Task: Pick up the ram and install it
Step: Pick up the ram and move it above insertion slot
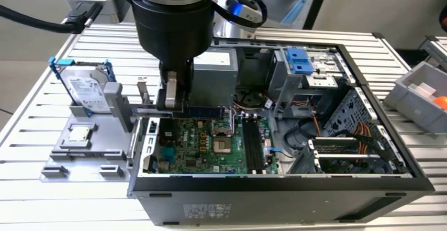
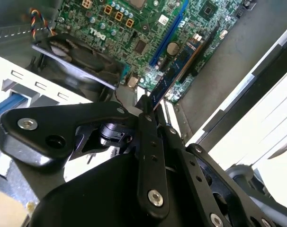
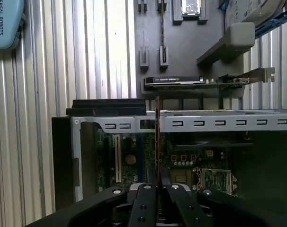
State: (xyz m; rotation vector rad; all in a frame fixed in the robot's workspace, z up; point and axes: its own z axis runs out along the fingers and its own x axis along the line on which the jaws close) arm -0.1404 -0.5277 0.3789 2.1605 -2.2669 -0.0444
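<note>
Second wrist view shows the pincer [image 2: 149, 108] clamping the ram [image 2: 175, 67] over the motherboard [image 2: 129, 33]; first wrist view, edge-on.

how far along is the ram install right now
Done: the ram is picked up, clamped in the hand. In hand: it is held over the open computer case, above the motherboard and not touching it. Left: seating it. It is not in a slot yet, and the long black slots look empty.

Slatted table [image 1: 28, 142] bears open computer case [image 1: 279, 202], grey fixture plate [image 1: 84, 160].
</note>
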